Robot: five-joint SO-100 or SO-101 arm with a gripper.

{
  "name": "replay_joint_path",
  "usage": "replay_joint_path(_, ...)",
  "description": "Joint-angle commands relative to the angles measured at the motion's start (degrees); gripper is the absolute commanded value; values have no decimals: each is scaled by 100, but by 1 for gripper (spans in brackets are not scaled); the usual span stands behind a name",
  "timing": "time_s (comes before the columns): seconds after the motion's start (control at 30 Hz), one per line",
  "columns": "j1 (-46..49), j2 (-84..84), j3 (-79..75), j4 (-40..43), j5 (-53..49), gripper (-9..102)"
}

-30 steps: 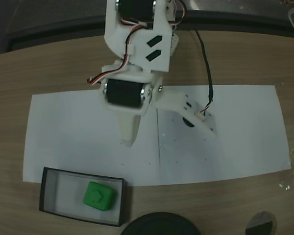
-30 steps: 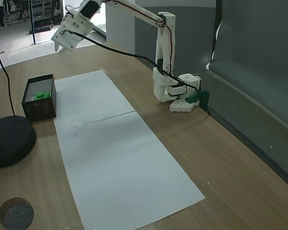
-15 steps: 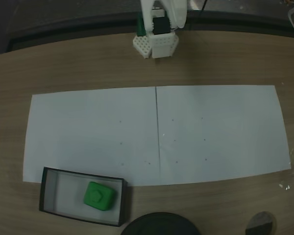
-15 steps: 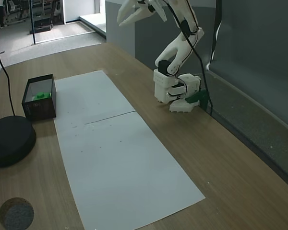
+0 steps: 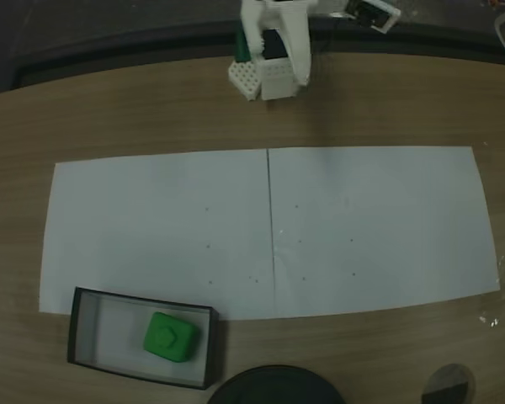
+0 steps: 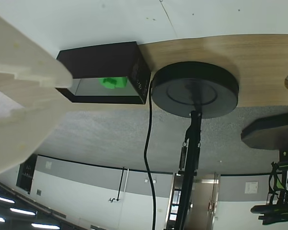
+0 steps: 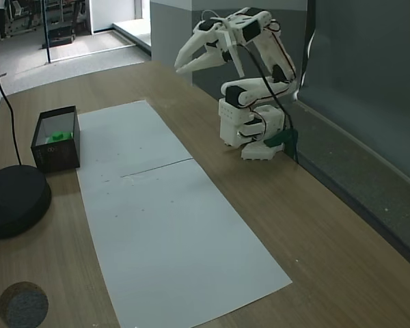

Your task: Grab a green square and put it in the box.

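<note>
1. Your green square (image 5: 170, 337) sits inside the box (image 5: 81, 330), resting on the pale floor toward the right half of the tray as the fixed view from above shows it. It is apart from the end effector.
2. In a fixed view from the side, you see the green square (image 7: 57, 137) only as a bright patch above the near wall of the box (image 7: 56, 156), which stands on the bench (image 7: 307, 225) at the far left corner of the white paper sheet (image 7: 164, 219).
3. The end effector (image 7: 181, 64) is held high above the bench, folded back over the arm base (image 7: 249, 133), well away from the box. Its two fingers are shut with nothing between them, so you can treat it as closed and empty.
4. In the wrist view, the picture is upside down: a white finger (image 6: 19, 76) fills the left side, and the box (image 6: 134, 72) appears beyond it with the green square (image 6: 113, 82) inside.
5. A round black disc (image 6: 194, 91) lies just beside the box in that wrist view, with a black pole (image 6: 189, 158) and a cable (image 6: 149, 158) rising from it.
6. In the fixed view from above, the paper sheet (image 5: 362, 227) carries a thin dark line (image 5: 271, 227) down its middle, and the box overlaps the sheet's lower left edge.
</note>
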Motion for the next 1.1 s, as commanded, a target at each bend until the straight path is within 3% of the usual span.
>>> replay_joint_path(0.0,26,396,1222,-879,-18,0)
replay_joint_path(0.17,26,1125,2320,-1521,-18,0)
replay_joint_path(0.77,70,1397,4465,-1494,35,0)
replay_joint_path(0.9,70,1397,4307,-949,44,0)
replay_joint_path(1.0,70,1397,4025,105,44,0)
replay_joint_path(1.07,105,1397,4017,114,62,0)
